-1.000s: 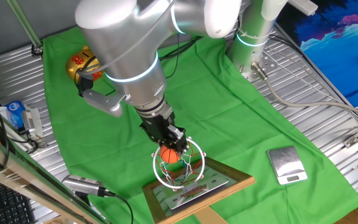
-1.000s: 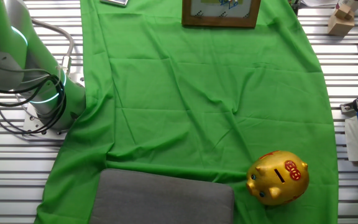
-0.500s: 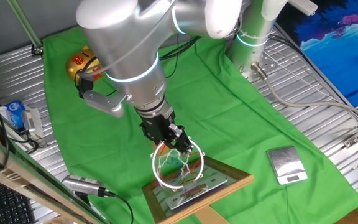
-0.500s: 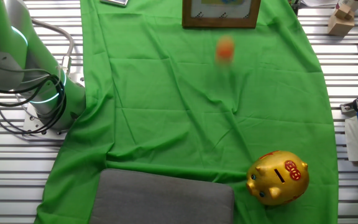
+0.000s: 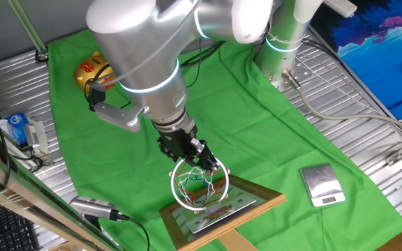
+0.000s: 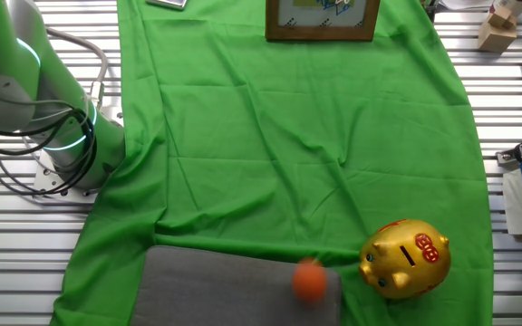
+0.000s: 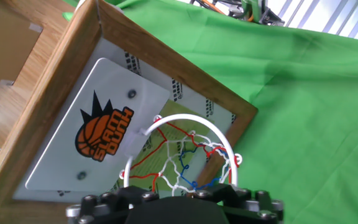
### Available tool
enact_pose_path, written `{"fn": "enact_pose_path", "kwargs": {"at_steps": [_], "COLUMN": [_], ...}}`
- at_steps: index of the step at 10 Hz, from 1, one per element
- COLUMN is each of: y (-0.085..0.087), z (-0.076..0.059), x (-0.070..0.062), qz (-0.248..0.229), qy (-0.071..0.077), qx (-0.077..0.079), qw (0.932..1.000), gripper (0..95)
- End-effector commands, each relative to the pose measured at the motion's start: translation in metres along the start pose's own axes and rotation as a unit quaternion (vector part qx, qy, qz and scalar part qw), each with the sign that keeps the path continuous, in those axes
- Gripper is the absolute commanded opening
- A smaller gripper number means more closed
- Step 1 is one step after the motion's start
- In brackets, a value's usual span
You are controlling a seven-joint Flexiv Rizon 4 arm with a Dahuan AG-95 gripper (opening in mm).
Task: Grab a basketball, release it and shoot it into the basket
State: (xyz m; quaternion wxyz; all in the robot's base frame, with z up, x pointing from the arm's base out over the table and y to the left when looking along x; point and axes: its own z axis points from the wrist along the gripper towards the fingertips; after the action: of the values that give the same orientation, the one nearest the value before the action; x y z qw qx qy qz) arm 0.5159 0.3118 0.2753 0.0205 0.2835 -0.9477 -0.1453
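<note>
The basketball point(image 6: 311, 281) is a blurred orange ball at the front edge of the green cloth, on the edge of a grey pad and just left of the piggy bank. It is out of sight in the other views. My gripper point(image 5: 198, 164) hangs right above the basket's white ring point(image 5: 174, 188), open and empty. The hand view looks down on the basket's net point(image 7: 183, 157) and wooden-framed backboard point(image 7: 104, 134); only my gripper's black body point(image 7: 179, 210) shows at its bottom edge. The backboard also shows at the far edge of the cloth point(image 6: 322, 18).
A gold-and-red piggy bank point(image 6: 406, 258) stands at the cloth's corner and also shows behind the arm point(image 5: 91, 72). A silver scale point(image 5: 322, 185) lies right of the basket. A grey pad point(image 6: 234, 290) lies at the front. The arm's base point(image 6: 57, 136) stands off the cloth.
The ball has left my gripper, dropped through the net, and rolled across the cloth from the backboard to the grey pad by the piggy bank. The arm has barely moved.
</note>
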Motion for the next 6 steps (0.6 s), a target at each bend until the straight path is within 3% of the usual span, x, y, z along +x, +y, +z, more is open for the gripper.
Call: {"fn": "enact_pose_path", "kwargs": {"at_steps": [1,3,4,5,6], "y": [0.0,-0.001,-0.003,-0.009,-0.013], "z": [0.0,-0.001,-0.004,-0.01,-0.015], "x": [0.0,0.001,0.004,0.011,0.017], "qz": [-0.001,-0.009,-0.036,-0.067,-0.082], "qy": [0.001,0.009,0.025,0.047,0.053], "qx": [0.001,0.005,0.019,0.02,0.013], "qw": [1.0,0.9999,0.9989,0.9964,0.9951], "gripper": [76.0,76.0,76.0,76.0,76.0]}}
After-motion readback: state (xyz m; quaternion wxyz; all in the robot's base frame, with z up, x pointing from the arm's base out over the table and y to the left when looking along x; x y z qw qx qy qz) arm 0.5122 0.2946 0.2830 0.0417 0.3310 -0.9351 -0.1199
